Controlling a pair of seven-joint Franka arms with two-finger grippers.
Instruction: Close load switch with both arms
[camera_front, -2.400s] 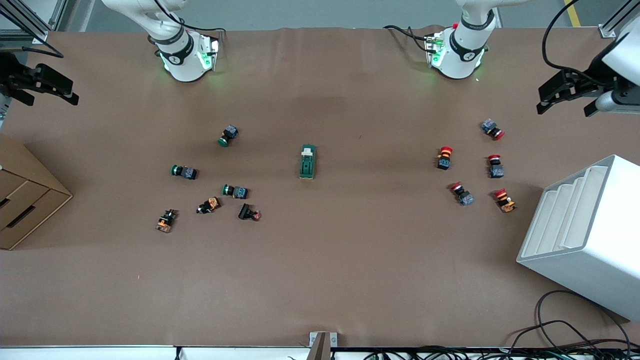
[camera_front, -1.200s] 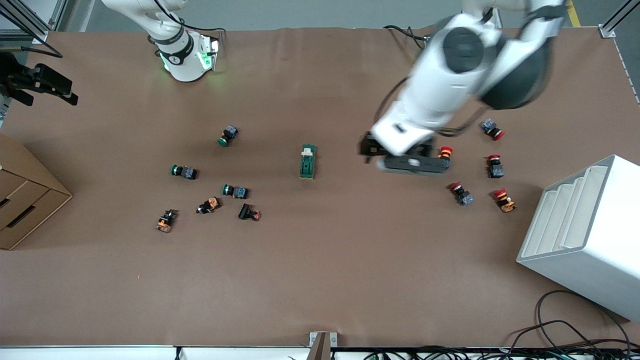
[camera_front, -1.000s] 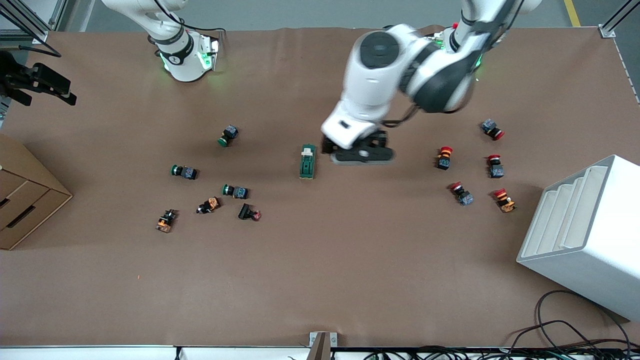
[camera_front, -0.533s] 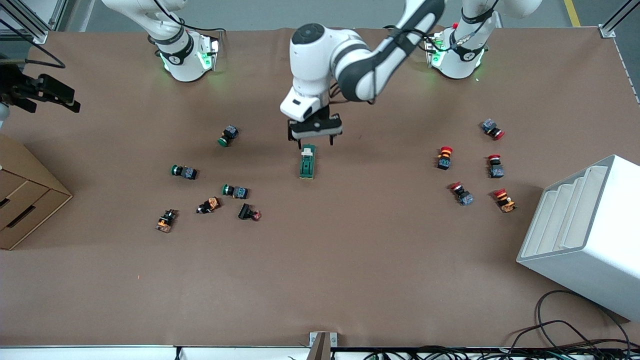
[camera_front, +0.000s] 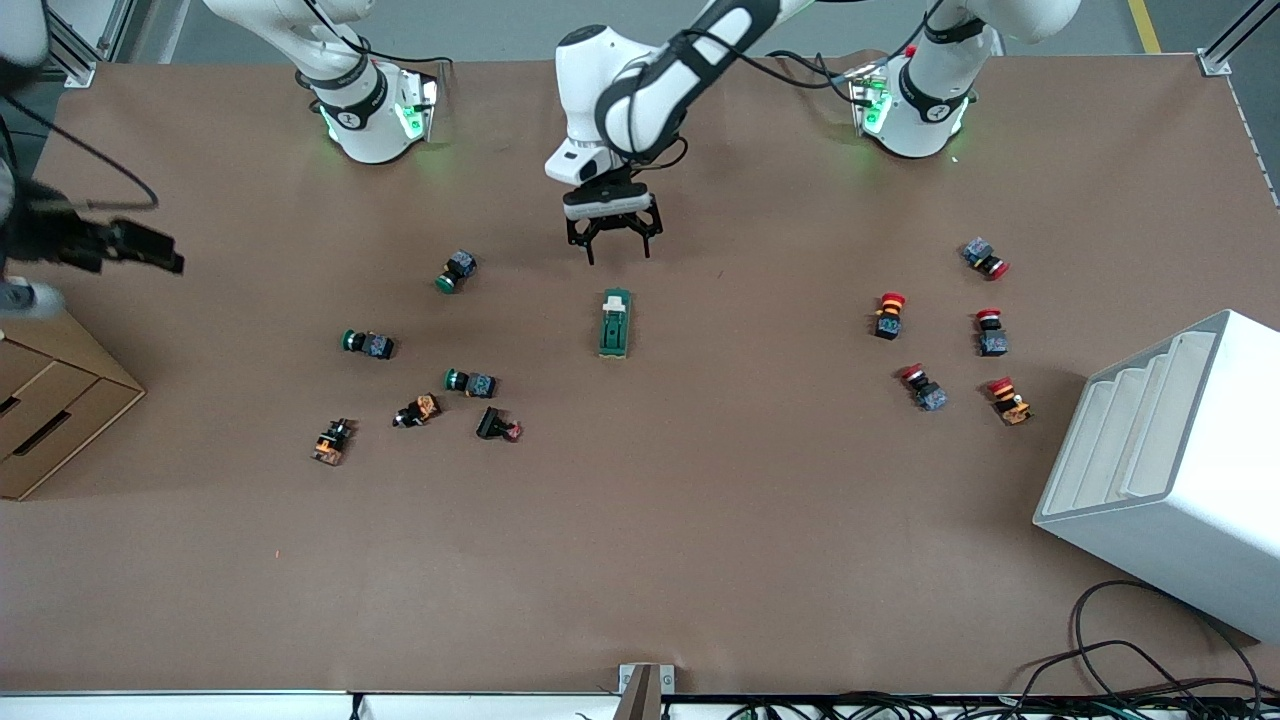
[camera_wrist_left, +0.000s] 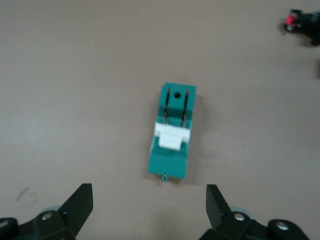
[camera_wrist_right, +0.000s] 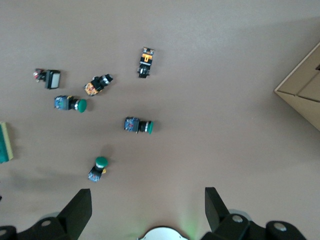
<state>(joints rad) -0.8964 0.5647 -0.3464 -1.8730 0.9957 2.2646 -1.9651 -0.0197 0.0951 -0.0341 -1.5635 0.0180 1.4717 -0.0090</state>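
Black fingers of the left gripper are spread wide with nothing between them, hanging over the bare brown table just above the white end of the load switch. In the left wrist view the same gripper frames the load switch between its two open fingertips without touching it; the switch is a dark-green block lying flat, with its white sliding piece across the middle of the body and two thin metal strips running from it to the end with a round hole.

The right gripper is up at the right arm's end of the table, above a cardboard box, and its fingers also stand apart and empty, as the right wrist view shows.

The load switch sits about midway between the two arms' ends of the table, well apart from everything else. Toward the right arm's end lies a loose cluster of green push buttons and a few orange and black parts. Toward the left arm's end lie five red push buttons, and nearer the front camera stands a white stepped rack.
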